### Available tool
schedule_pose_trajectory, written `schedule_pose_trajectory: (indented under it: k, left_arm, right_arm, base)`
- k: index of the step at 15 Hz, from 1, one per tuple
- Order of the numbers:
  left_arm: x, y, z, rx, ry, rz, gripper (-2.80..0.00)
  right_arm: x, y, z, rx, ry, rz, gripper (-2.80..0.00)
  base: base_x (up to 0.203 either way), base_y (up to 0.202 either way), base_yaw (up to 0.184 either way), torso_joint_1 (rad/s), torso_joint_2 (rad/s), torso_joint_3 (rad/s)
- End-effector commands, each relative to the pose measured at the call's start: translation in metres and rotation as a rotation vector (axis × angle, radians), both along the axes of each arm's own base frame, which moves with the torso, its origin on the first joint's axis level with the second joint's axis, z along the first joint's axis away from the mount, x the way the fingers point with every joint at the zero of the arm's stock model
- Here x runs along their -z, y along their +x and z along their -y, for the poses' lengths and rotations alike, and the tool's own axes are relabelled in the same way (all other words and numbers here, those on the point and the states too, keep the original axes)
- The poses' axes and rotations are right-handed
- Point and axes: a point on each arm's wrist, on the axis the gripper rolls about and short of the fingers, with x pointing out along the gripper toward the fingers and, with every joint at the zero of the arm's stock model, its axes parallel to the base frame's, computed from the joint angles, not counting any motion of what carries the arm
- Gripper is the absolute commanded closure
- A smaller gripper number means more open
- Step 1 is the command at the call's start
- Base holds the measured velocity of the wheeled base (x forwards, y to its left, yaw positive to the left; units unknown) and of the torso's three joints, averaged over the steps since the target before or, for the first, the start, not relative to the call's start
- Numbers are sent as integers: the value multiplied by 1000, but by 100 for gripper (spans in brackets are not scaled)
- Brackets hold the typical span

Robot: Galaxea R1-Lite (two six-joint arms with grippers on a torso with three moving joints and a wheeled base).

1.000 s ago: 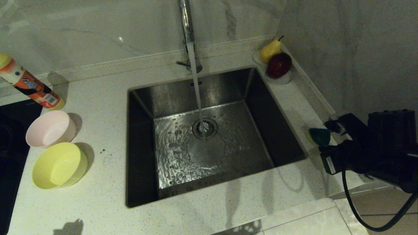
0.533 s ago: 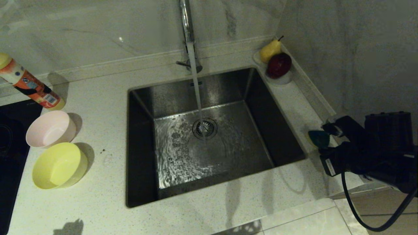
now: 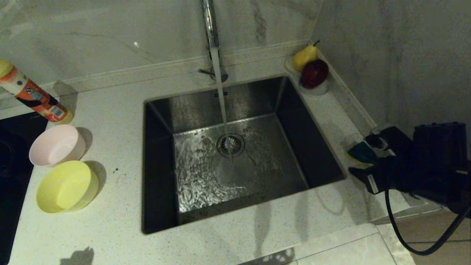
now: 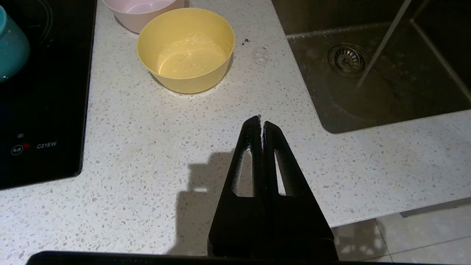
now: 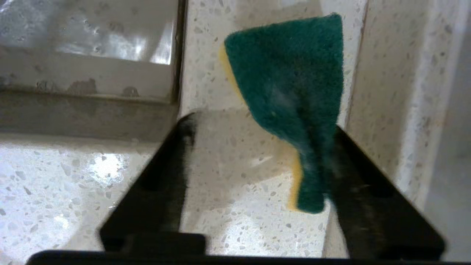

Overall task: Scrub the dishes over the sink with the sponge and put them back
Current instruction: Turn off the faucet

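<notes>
Writing first: "C21EW" is being read in pale letters on the black hob [image 4: 44,110] at the left of the left wrist view, beside a small round symbol and a red dot. A label is being carried by the orange and white bottle [image 3: 35,97] at the upper left of the head view, but its print cannot be made out.

Now the sponge [image 5: 294,95]. It is being seen at the right edge of the head view, on the worktop [image 3: 110,228] strip between the sink [image 3: 162,121] and the wall. In the right wrist view its dark green face is turned to the camera, with yellow foam showing along one edge. The right pincer [image 5: 257,121] is being held spread wide around it: the sponge is leaning against one finger, while a clear gap is being left to the other finger, so nothing is being pinched.

Water is being run from the chrome tap [image 3: 209,22] down onto the round drain [image 3: 230,144].

The left pincer [image 4: 261,123] is being kept pressed together above bare worktop, near the front edge, well apart from the bowls. The yellow bowl [image 4: 186,48] and the pink bowl [image 4: 141,11] are being seen touching each other, upright, beside the hob. A blue bowl [image 4: 11,48] is partly being shown on the hob at the frame's left edge.

A pear [image 3: 304,56] and a dark red apple [image 3: 314,73] are being kept in a clear dish [image 3: 318,90] at the sink's far right corner.
</notes>
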Motion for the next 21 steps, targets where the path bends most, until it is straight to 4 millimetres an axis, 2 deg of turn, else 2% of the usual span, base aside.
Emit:
schedule_pose_trajectory:
  k: [1,9,11,21]
  left_arm:
    - [11,3,0,-1,0,-41,0]
    - [11,3,0,-2,0,-41,0]
    - [11,3,0,-3,0,-41,0]
    - [11,3,0,-3,0,-41,0]
  right_arm:
    - [0,0,0,2,4,-1,-280]
    - [-11,-12,-3,-4,58,29,-280]
    - [-10,-18,-14,-26,95,15,-280]
    - [-31,-29,-11,-12,115,98,-280]
  base:
    - [0,0,0,0,0,0]
    - [0,0,0,0,0,0]
    - [0,0,0,0,0,0]
    - [0,0,0,0,0,0]
